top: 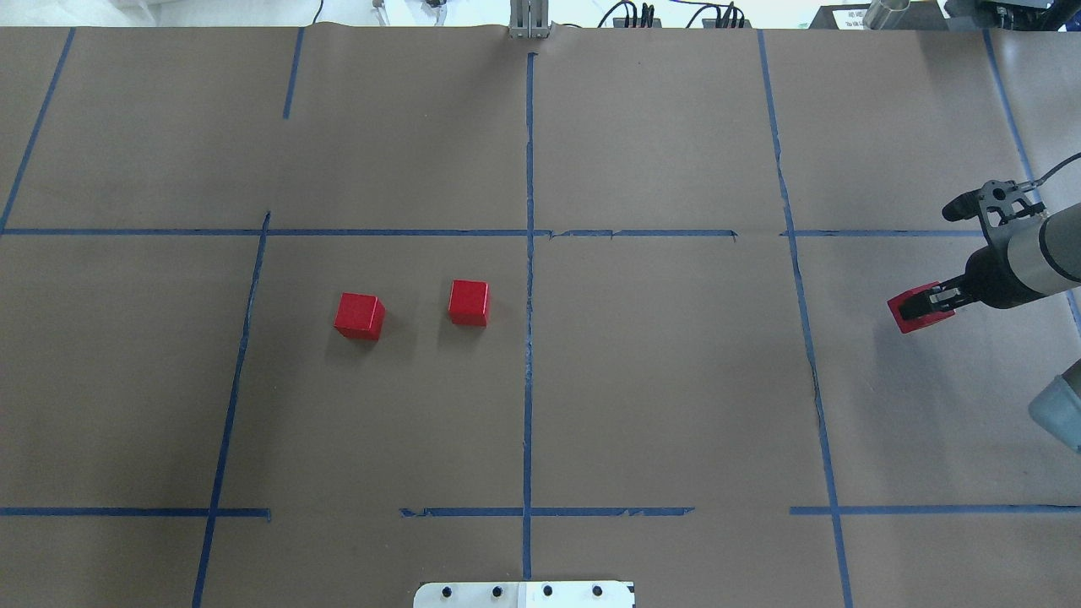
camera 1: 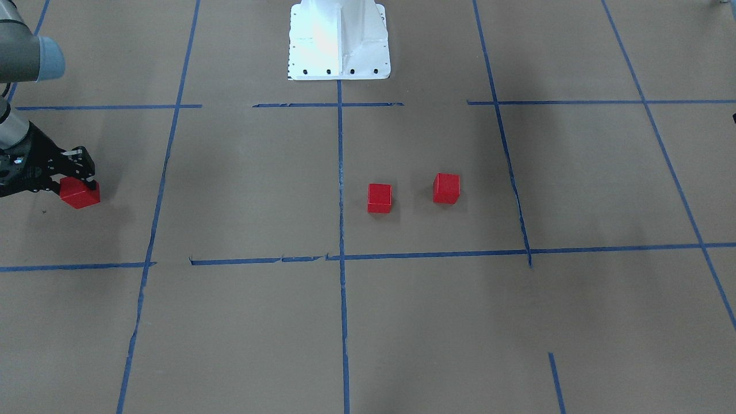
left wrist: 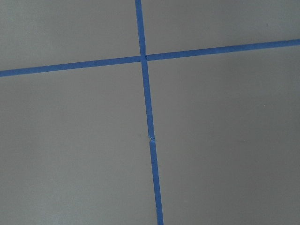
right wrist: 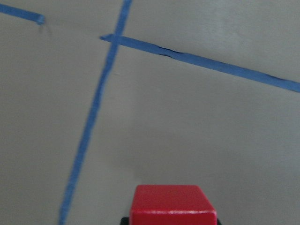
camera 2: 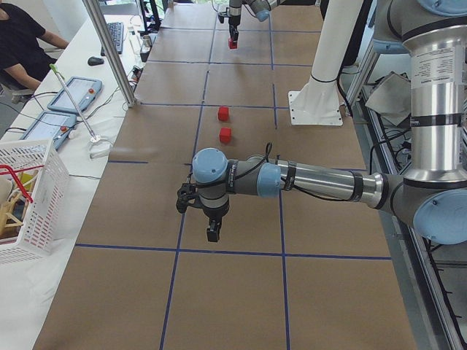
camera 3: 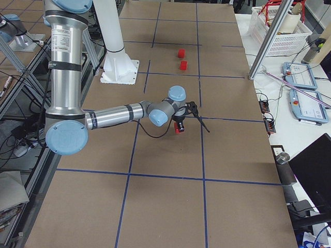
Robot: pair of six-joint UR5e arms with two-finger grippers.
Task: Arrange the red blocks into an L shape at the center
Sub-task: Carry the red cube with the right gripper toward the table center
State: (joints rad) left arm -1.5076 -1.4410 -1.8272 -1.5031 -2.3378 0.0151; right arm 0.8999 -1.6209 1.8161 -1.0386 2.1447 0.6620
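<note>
Two red blocks point(top: 359, 316) point(top: 469, 302) lie on the brown surface left of the middle blue tape line, a small gap between them; the front-facing view shows them too point(camera 1: 446, 188) point(camera 1: 379, 198). The center point(top: 540, 247) is by the crossing of the middle line and a short horizontal tape segment, and nothing lies on it. My right gripper point(top: 925, 306) is far right, shut on the third red block point(top: 912, 312), low over the surface. It also shows in the front-facing view point(camera 1: 77, 187) and the block fills the bottom of the right wrist view point(right wrist: 172, 204). My left gripper point(camera 2: 212, 233) shows only in the exterior left view, over bare surface; I cannot tell its state.
The white robot base point(camera 1: 339, 40) stands at the table's robot side. A metal post point(camera 2: 109, 51), tablets and a white basket point(camera 2: 29, 197) line the operators' side, where a person point(camera 2: 22, 44) sits. The left wrist view shows only a tape crossing point(left wrist: 143, 58).
</note>
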